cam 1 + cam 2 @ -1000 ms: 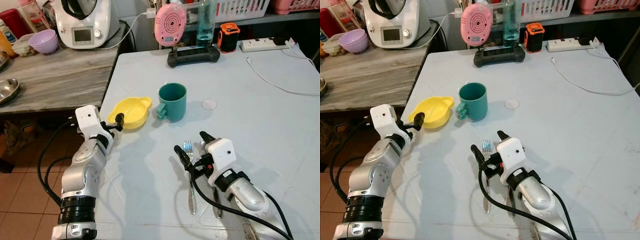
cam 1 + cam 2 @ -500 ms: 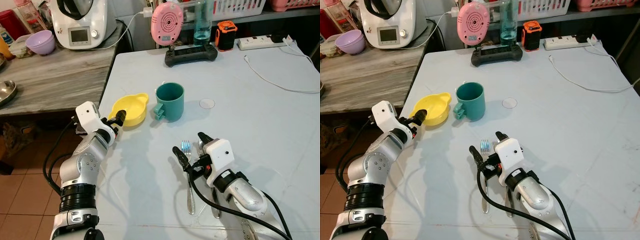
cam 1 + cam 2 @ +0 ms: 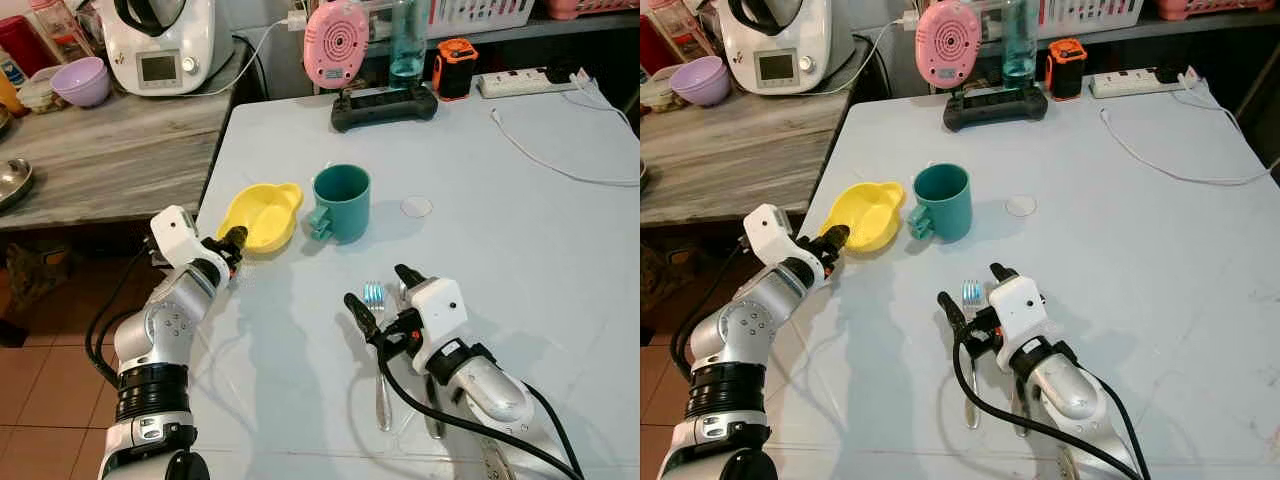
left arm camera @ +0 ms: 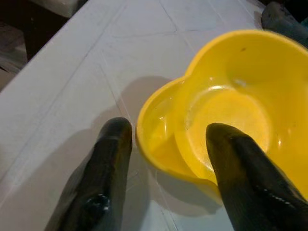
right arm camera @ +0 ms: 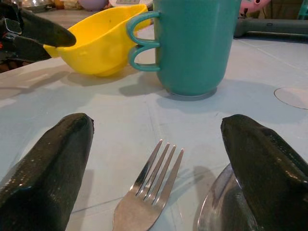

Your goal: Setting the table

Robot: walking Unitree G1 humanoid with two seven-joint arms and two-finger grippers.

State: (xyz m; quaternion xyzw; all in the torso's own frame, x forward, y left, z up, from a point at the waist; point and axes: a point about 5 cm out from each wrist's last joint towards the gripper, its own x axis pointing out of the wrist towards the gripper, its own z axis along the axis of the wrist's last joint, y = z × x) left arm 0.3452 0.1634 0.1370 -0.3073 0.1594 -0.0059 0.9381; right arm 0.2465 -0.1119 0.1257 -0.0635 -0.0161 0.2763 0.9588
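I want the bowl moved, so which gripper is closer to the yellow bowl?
Left. The left gripper straddles the yellow bowl rim, fingers open; the right gripper hovers over the fork, farther away.

Both head cams look forward and down over the tabletop [image 3: 520, 200] from up high, a wide shot with the same scene barely offset. Left wrist cam sits super close, looking down into the yellow bowl [image 4: 226, 110]. Right wrist cam skims the surface facing the teal mug [image 5: 195, 43]; that bowl and mug appear from the head too.
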